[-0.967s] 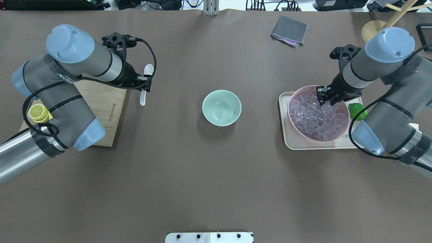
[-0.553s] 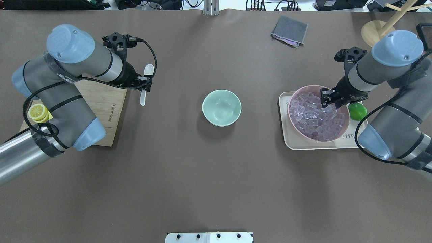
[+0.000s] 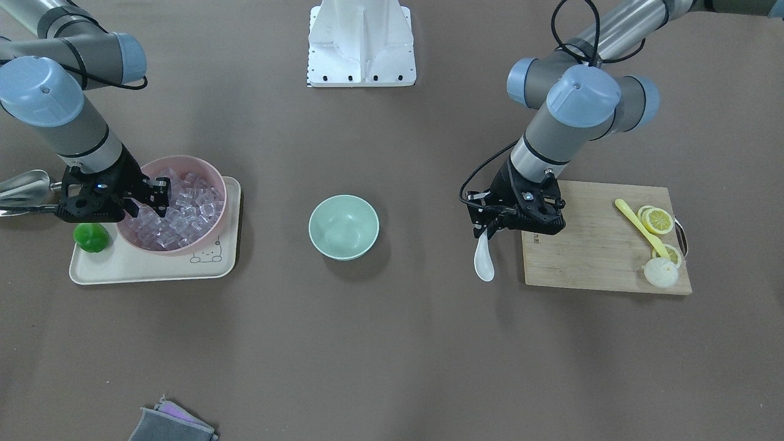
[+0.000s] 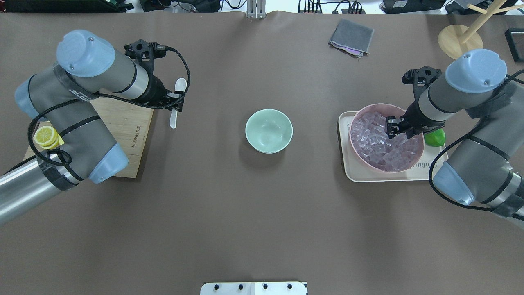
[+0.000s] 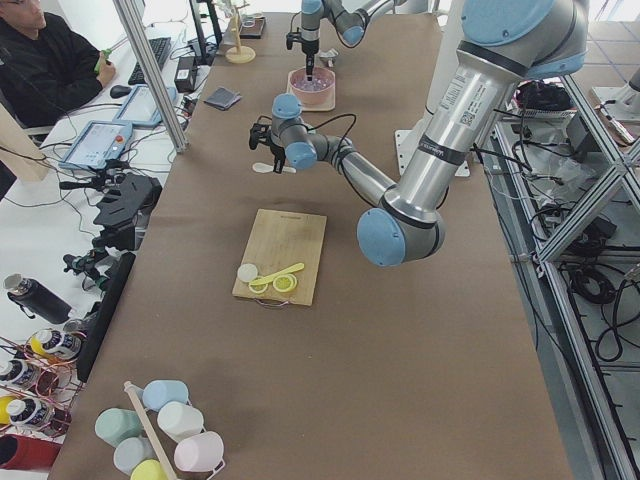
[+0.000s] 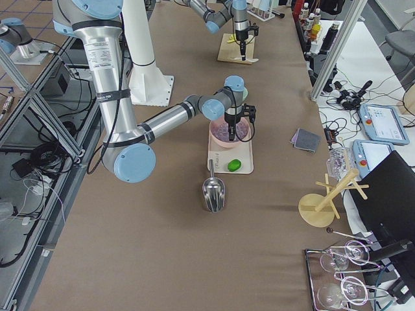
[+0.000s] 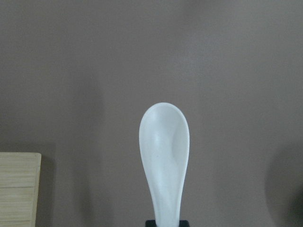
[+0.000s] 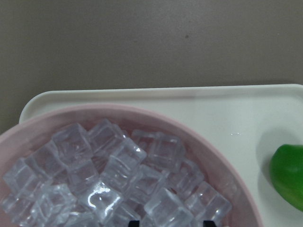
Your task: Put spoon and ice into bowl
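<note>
My left gripper [image 4: 175, 103] is shut on the handle of the white spoon [image 4: 179, 87] and holds it above the table beside the cutting board, well left of the mint-green bowl [image 4: 269, 131]. The left wrist view shows the spoon's scoop [image 7: 164, 146] sticking out over bare table. The bowl [image 3: 343, 228] looks empty. My right gripper [image 4: 394, 129] is open and reaches down into the pink bowl [image 4: 370, 108], over the pile of clear ice cubes [image 4: 374, 141]. In the right wrist view its fingertips [image 8: 207, 223] straddle the cubes [image 8: 113, 170] at the frame's bottom edge.
The pink bowl stands on a cream tray [image 4: 346, 166] with a green lime [image 4: 434, 137]. A wooden cutting board [image 3: 591, 257] holds lemon slices and a yellow utensil [image 3: 640, 226]. A steel scoop [image 3: 23, 184], a grey cloth [image 4: 351, 37] and a wooden stand [image 4: 459, 41] lie around.
My right gripper has shifted towards the robot's side over the pink bowl. The left arm and spoon have not moved.
</note>
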Robot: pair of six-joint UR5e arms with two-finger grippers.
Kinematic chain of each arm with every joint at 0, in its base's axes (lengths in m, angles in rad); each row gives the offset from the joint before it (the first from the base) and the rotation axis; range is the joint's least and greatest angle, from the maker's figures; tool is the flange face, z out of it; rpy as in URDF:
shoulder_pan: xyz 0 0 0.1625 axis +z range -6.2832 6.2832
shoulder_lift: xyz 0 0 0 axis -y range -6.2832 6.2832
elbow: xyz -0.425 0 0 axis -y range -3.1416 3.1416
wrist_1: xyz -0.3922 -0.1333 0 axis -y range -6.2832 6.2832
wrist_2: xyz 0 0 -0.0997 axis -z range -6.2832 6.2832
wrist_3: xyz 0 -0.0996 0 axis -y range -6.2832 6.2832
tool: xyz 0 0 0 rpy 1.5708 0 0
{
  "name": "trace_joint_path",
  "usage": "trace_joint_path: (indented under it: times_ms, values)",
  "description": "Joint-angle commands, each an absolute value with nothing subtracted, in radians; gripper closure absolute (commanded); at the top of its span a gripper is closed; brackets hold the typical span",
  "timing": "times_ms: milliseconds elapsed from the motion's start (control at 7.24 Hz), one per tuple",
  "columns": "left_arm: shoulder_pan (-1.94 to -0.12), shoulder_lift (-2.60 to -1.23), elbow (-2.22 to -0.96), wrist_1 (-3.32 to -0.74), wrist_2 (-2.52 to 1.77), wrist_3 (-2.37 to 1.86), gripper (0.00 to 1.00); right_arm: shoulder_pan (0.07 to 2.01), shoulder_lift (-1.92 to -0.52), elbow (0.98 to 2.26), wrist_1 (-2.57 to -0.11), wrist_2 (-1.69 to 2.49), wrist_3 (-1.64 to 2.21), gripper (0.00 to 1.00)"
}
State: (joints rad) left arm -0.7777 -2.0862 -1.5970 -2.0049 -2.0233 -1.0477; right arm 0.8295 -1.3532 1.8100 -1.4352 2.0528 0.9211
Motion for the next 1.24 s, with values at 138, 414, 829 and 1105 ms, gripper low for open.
trace_joint_path:
  times_ms: [138,414,829,1105]
  values:
    - [-0.778,-2.086,-1.597,-2.005,-2.023,-1.048,1.0,0.819,-1.347,1.807,-1.436,2.046,0.923,0.47]
    - [-0.778,-2.1,-1.585,-2.005,-2.023,-1.048,1.0,0.819,-1.348,1.805,-1.436,2.045,0.922,0.47]
    - [-0.778,-2.114,-1.574,-2.005,-2.023,-1.049,1.0,0.824,-1.351,1.804,-1.436,2.043,0.922,0.63]
    - [-0.77,-2.132,-1.574,-2.0,-2.023,-1.052,1.0,0.827,-1.351,1.805,-1.436,2.029,0.922,0.82]
